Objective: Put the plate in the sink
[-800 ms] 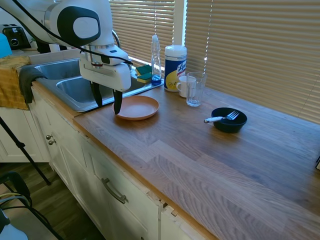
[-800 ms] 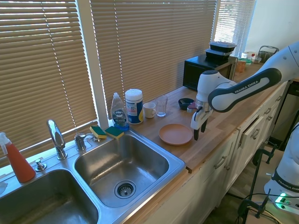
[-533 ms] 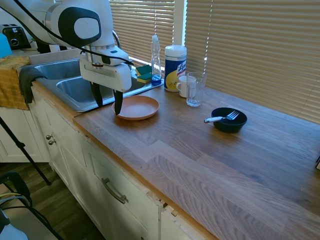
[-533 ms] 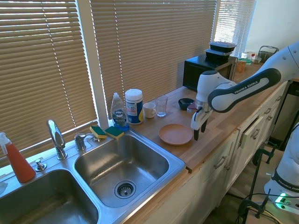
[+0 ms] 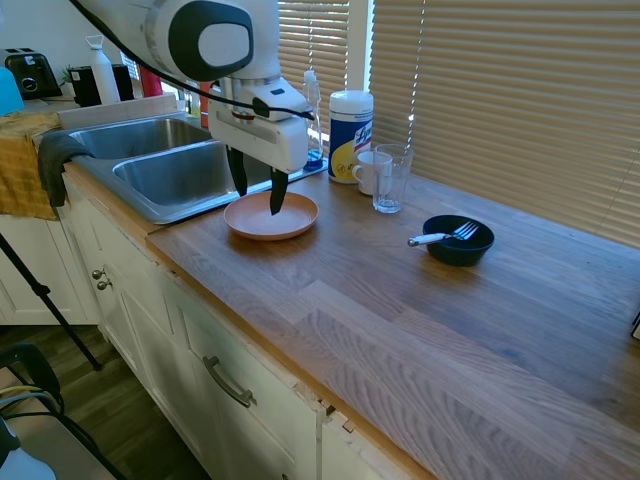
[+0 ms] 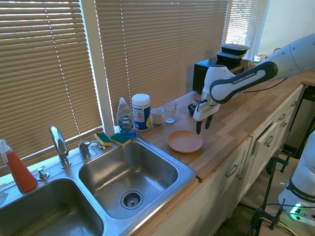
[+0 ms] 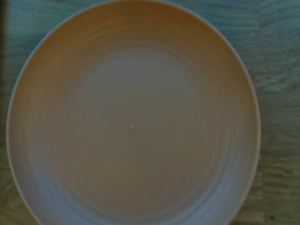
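Directly beneath my pincer [image 5: 258,192] the plate [image 5: 271,216] is lying flat on the wooden counter [image 5: 420,310], and I am hovering above it with the two dark fingers [image 5: 277,192] pointing down and standing apart, holding nothing. From the second exterior view the pincer [image 6: 203,126] is hanging over the plate's [image 6: 185,141] far side, clear of its surface, with a gap between the fingertips and the rim. Through the wrist camera I am looking straight down on the plate [image 7: 133,115], which is filling nearly the whole picture; it is bare, with wood grain showing only around its edge.

Off to one side of the pincer, just past the plate, the sink [image 5: 150,172] is sitting sunk into the counter, and the plate is resting close to its shiny rim without touching it. In the second exterior view I am seeing the nearer basin [image 6: 129,174] with its drain, the faucet [image 6: 59,145] behind it, and two sponges [image 6: 112,139] on the back ledge beside a dish soap bottle [image 6: 125,118].

Behind the pincer, toward the blinds [image 5: 500,90], a wipes canister [image 5: 350,121], a white mug [image 5: 369,171] and a clear glass [image 5: 390,178] are standing close together. On the pincer's other side, well apart from the plate, a small black bowl [image 5: 458,241] is holding a fork [image 5: 443,237] that is leaning over its rim.
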